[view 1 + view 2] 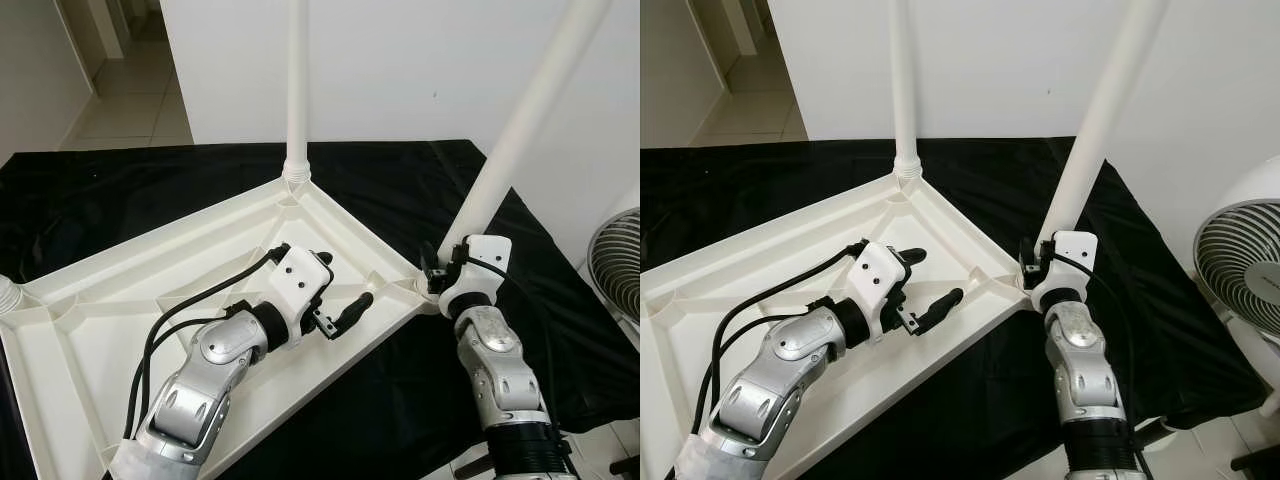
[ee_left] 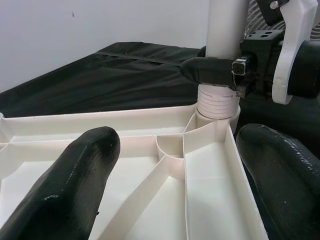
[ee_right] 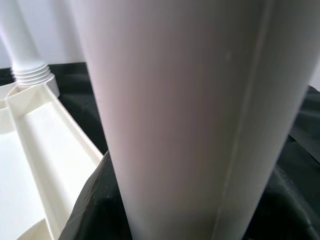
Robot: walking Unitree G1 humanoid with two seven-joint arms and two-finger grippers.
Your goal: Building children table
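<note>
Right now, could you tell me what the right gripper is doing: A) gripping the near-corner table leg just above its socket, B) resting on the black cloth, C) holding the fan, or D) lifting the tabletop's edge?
A: the right gripper is clamped around the white leg just above its threaded base.

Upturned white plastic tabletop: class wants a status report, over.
Right claw shut on tilted white plastic leg at near corner socket. Left claw open over upturned white plastic tabletop. Far white leg upright in its corner. Nothing in the way.

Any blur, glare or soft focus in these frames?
Eye views: sharp, evenly lit. Left wrist view: open left gripper with soft, close fingertips; white plastic tabletop crisp. Right wrist view: white plastic leg too close, blurred.
</note>
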